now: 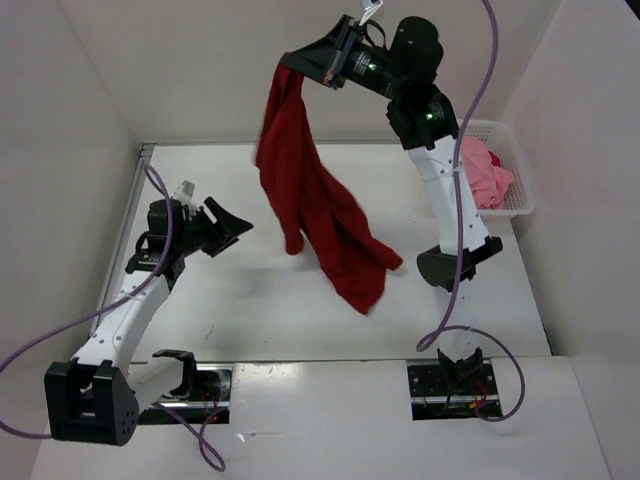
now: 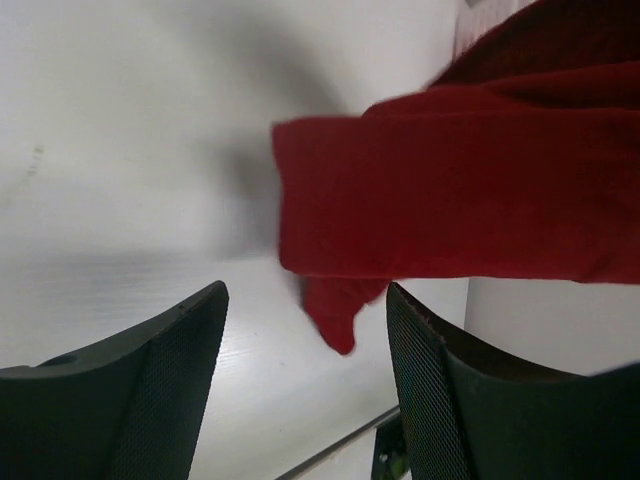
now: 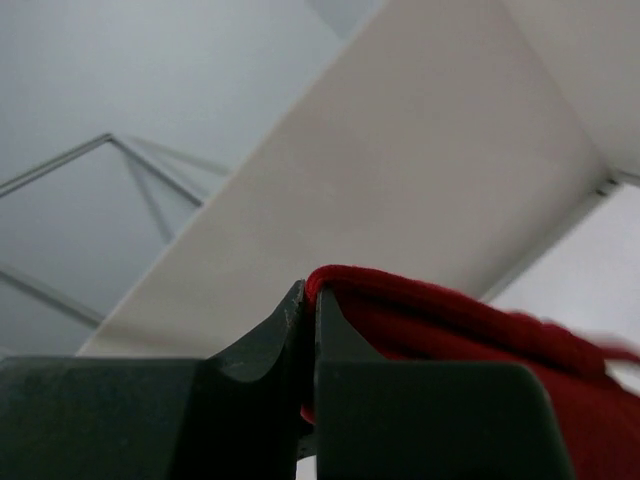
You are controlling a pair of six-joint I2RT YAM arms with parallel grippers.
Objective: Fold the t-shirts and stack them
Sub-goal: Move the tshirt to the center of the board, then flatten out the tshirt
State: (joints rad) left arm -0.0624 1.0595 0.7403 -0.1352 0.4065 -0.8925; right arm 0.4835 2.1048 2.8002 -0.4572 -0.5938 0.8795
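You have the dark red t-shirt hanging high over the middle of the white table. It is pinched at one top edge and falls in a long, twisted drape that widens toward the lower right. Its lowest folds reach down close to the table top, but from the overhead view you cannot tell whether they touch it. Your right gripper is what holds it. The arm is raised well above the table and stretched toward the far wall, and in the right wrist view the right gripper has its jaws pressed narrow together on a rolled edge of the red cloth, which bulges out to one side of them. Your left gripper is low over the left part of the table, pointing toward the hanging shirt but apart from it, with its jaws spread wide and nothing between them. In the left wrist view the two dark fingers frame a patch of table, and the shirt fills the upper right of that picture, with a small red end of cloth dangling down between the fingers but farther off. At the far right edge of the table stands the white mesh basket, and the light pink t-shirt lies bunched inside it, well apart from the red one.
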